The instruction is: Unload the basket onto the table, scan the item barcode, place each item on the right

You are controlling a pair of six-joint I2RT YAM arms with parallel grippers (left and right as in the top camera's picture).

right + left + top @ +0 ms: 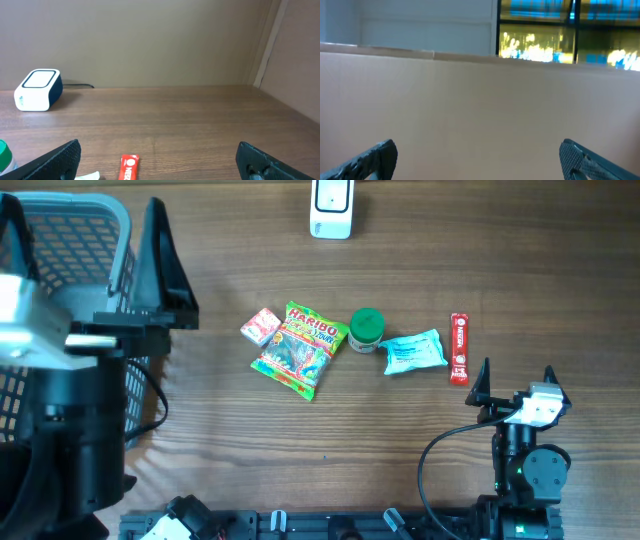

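Several items lie in a row mid-table: a small red-and-white packet (261, 326), a Haribo bag (300, 347), a green-lidded jar (366, 330), a pale blue pouch (414, 351) and a red stick sachet (459, 348). The white barcode scanner (331, 208) stands at the far edge. My right gripper (515, 385) is open near the front edge, just in front of the sachet (128, 167) and to its right, nothing between its fingers (64, 156). It faces the back wall. My left gripper (85, 240) is raised high over the basket, open and empty (477, 160).
A grey plastic basket (95, 215) stands at the far left under the left arm. A beige wall (470, 100) fills the left wrist view. The scanner's cable (77, 85) runs along the back wall. A black cable (430, 460) loops near the right arm's base.
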